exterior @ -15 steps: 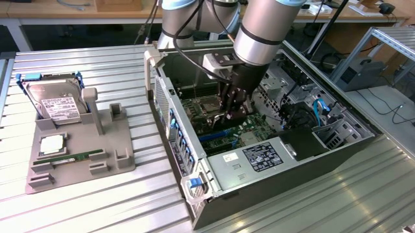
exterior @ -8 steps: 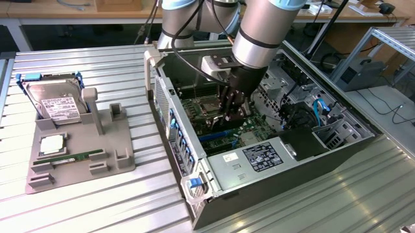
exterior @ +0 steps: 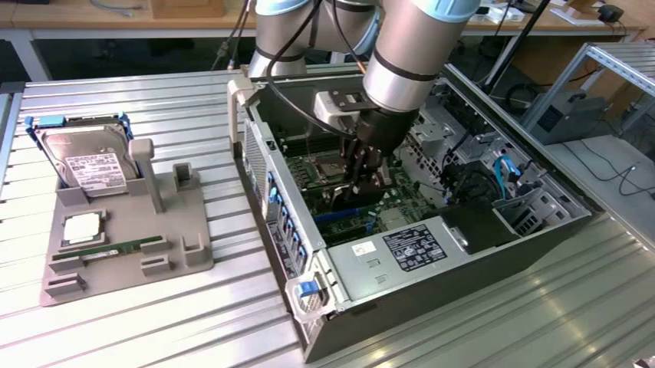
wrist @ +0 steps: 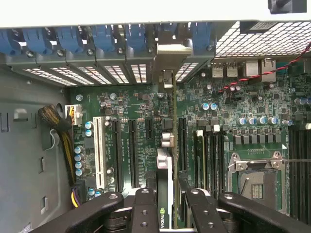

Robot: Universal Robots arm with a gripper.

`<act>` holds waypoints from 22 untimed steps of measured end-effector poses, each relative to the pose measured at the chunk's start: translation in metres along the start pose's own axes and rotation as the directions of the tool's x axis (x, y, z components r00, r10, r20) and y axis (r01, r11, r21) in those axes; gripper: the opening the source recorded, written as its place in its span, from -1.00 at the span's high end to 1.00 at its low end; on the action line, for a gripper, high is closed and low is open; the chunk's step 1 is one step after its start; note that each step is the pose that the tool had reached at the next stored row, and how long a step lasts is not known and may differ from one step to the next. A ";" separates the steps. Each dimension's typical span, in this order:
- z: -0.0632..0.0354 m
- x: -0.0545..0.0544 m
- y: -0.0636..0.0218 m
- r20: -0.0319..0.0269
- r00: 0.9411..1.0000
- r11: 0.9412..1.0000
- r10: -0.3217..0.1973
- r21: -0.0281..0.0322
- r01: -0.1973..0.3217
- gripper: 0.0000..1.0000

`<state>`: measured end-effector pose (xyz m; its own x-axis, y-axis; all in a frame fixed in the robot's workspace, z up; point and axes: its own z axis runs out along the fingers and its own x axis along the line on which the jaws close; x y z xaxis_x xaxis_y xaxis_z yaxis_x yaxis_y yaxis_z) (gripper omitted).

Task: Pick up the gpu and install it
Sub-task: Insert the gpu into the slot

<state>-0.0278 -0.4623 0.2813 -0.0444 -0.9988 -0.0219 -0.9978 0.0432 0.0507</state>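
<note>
Wrist view, as I read it from the remote station: the gripper [wrist: 167,209] is pinching the gpu [wrist: 164,170] edge-on, one black finger [wrist: 145,208] on each face of the card. The card stands upright over the motherboard [wrist: 141,111], between the long black expansion slots. Its far end reaches the rear slot openings under the blue latches [wrist: 104,39]. I cannot tell whether its lower edge is seated in a slot. The processor socket [wrist: 257,179] lies to one side, apart from the card.

Exterior view: the arm reaches down into the open computer case [exterior: 481,268]. On the exterior view's left, well apart from the case, a grey holder [exterior: 174,245] carries a hard drive [exterior: 92,161] and a memory stick [exterior: 118,249].
</note>
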 end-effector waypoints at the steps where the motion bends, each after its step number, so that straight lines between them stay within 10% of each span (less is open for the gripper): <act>1: 0.0007 0.000 0.0000 0.000 1.000 1.000 0.011 0.000 -0.011 0.45; 22: 0.0103 0.003 0.0079 0.000 1.000 1.000 0.006 0.000 -0.006 0.45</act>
<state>-0.0363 -0.4646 0.2713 -0.0505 -0.9985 -0.0219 -0.9975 0.0494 0.0506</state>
